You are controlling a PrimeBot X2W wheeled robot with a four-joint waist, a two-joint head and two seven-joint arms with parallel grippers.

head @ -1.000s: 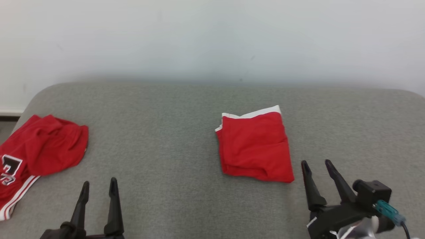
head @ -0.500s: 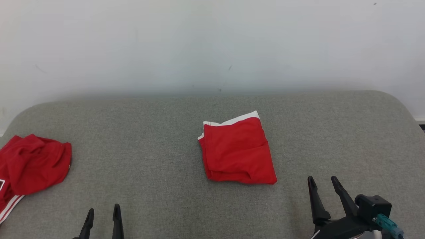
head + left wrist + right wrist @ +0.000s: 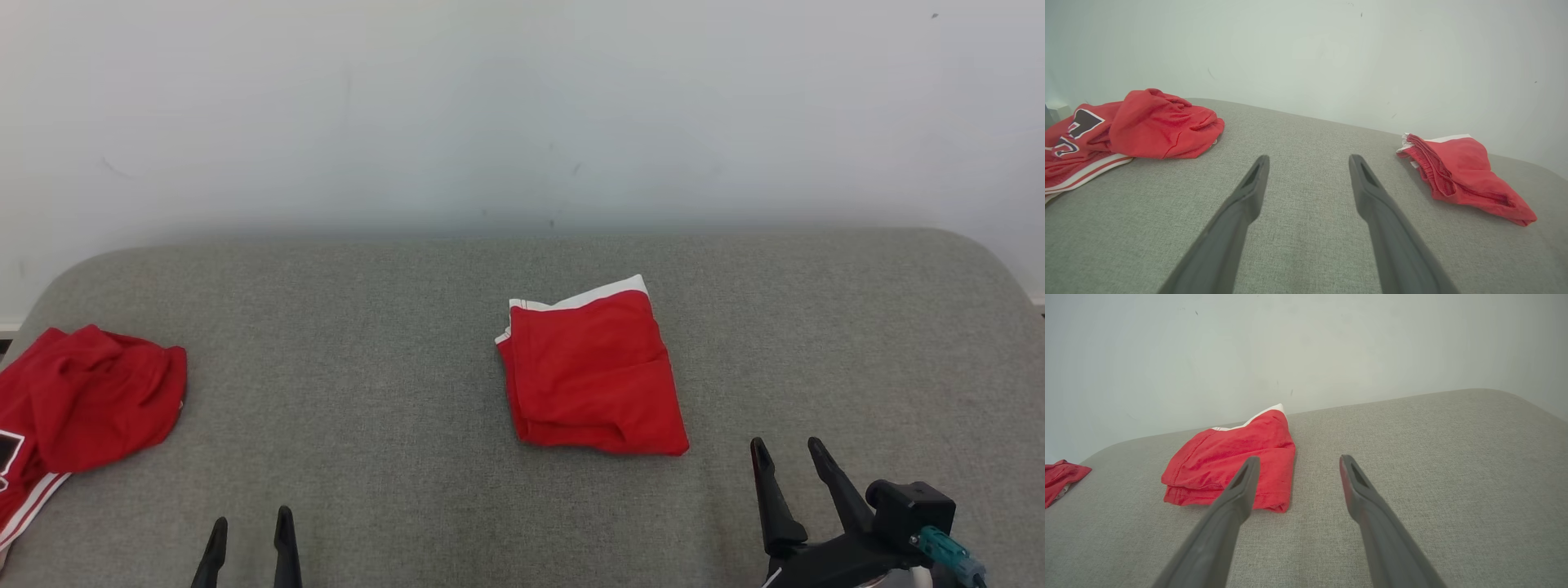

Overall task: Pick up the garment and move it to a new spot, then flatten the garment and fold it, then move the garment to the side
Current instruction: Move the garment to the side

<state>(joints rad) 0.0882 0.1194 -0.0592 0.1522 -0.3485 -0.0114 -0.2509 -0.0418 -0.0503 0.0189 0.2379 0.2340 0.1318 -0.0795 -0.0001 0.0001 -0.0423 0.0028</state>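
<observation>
Dark fingers of the left gripper (image 3: 251, 519) stand spread and empty at the lower left edge, those of the right gripper (image 3: 787, 446) likewise at lower right. Up-left of the right gripper, apart from it, the folded red garment (image 3: 594, 371) lies mid-frame on the grey cushion (image 3: 367, 392). A crumpled red jersey (image 3: 82, 400), perhaps numbered, sits far left, the white wall (image 3: 522, 106) behind.

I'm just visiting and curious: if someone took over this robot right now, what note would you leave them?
Left gripper: open, empty, over the grey cushion.
Right gripper: open, empty, just right of the folded red garment.
Garment lies folded mid-cushion; folding looks done.
Left to do: probably moving it aside.
A crumpled red jersey lies at the cushion's left end.
</observation>
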